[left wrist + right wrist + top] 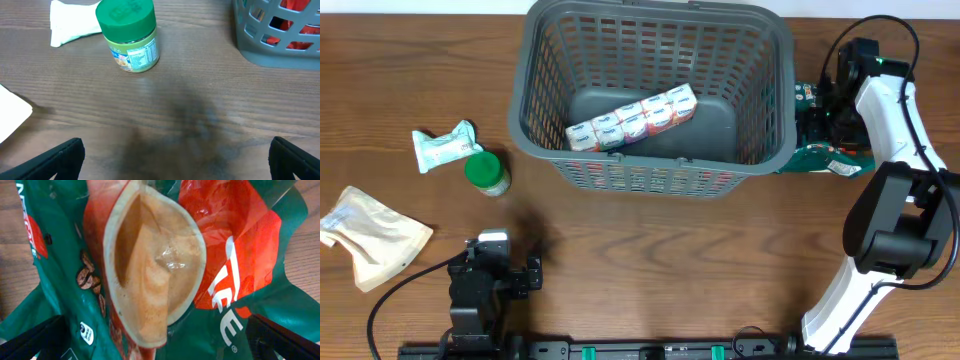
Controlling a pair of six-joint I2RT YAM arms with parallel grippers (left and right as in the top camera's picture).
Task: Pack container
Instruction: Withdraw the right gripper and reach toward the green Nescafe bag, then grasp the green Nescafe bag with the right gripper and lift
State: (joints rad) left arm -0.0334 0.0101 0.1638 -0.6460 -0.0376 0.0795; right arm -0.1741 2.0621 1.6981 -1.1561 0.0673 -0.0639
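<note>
Crinkled green-and-red foil coffee bag (pixel 240 280) fills my right wrist view, glossy and creased, with a tan oval panel down its middle. My right gripper (pixel 165 340) hangs over it with its dark fingers spread to the widest on either side, clamped on nothing; I cannot tell whether they touch the foil. That bag lies on the wood-grain bench (pixel 670 260) just beside the right-hand wall of the large dark-grey plastic basket (pixel 650 178), which sits at the middle of the far edge. It is rectangular with rounded corners, slotted lattice walls and a thick rim. On its smooth solid floor a long pack of small white printed cartons (pixel 632 118) lies diagonally. My left gripper (pixel 177 160) is near the front edge, jaws fully apart and empty above bare wood. Beyond it stands a small round clear jar with a green ribbed lid (pixel 129 40); a crumpled white pouch (pixel 445 146) lies just beside it. A flat beige wrinkled pouch (pixel 370 235) rests by the left edge.
</note>
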